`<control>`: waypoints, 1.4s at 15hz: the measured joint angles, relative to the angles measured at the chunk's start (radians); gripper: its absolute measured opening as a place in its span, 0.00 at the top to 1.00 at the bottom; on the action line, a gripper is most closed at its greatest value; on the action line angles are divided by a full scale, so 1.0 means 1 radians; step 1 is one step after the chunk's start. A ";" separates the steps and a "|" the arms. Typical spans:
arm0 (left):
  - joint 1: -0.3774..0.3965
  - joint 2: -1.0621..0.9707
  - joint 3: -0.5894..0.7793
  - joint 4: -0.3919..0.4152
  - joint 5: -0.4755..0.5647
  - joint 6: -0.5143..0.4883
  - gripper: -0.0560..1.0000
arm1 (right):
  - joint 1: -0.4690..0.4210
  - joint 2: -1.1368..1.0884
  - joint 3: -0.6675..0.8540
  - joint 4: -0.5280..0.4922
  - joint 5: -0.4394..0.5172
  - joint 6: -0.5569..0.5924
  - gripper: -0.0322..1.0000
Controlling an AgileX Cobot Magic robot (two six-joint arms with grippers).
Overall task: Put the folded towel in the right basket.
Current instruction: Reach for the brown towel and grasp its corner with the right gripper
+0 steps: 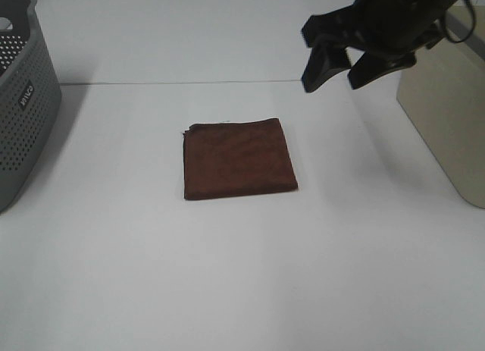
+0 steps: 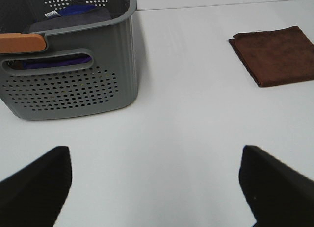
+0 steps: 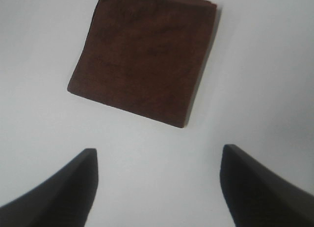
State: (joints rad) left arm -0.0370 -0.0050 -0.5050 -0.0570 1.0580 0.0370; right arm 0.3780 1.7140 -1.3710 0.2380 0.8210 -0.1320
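Two baskets, one towel, one white table [image 1: 227, 290].

Grey perforated basket [image 1: 23, 116]: well to the left of the folded towel [image 1: 239, 159], partly cut by the frame edge. It has a small white label [image 1: 26, 93] on the wall facing the towel. The left wrist view shows purple and grey cloth [image 2: 73, 13] inside it and an orange-brown bar [image 2: 22, 42] at its rim.

Left fingers [image 2: 37, 188]: dark, spread wide, nothing between them. They hang over bare table, well apart from the towel, which lies off beyond them, clear of the grey basket.

Folded towel: dark reddish-brown, lying flat on the table between the two baskets and touching neither. It is roughly square, with layered edges showing along its left side. Nothing rests on it or grips it.

Right fingers [image 1: 318, 67]: black, spread wide, empty. They hover above the table, behind and to the right of the towel, tips angled down. In the right wrist view the towel lies ahead of the tips, with bare table between the fingers.

Right basket [image 1: 447, 131]: beige with smooth walls, well to the right of the towel, cut by the frame edge. The right arm crosses in front of its far corner.
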 joint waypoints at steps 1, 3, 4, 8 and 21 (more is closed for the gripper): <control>0.000 0.000 0.000 0.000 0.000 0.000 0.12 | 0.018 0.062 -0.030 0.008 0.009 0.001 0.29; 0.000 0.000 0.000 0.000 0.000 0.000 0.12 | 0.022 0.168 -0.086 0.064 0.018 0.006 0.25; 0.000 0.000 0.000 0.000 0.000 0.000 0.12 | 0.022 0.220 -0.116 0.076 0.022 0.015 0.23; 0.000 0.000 0.000 0.000 0.000 0.000 0.12 | 0.005 0.363 -0.212 0.097 0.041 0.024 0.22; 0.000 0.000 0.000 0.000 0.000 0.000 0.12 | -0.082 0.618 -0.392 0.237 0.091 -0.110 0.22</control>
State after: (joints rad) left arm -0.0370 -0.0050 -0.5050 -0.0570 1.0580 0.0370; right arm 0.2960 2.3320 -1.7630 0.4750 0.9120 -0.2420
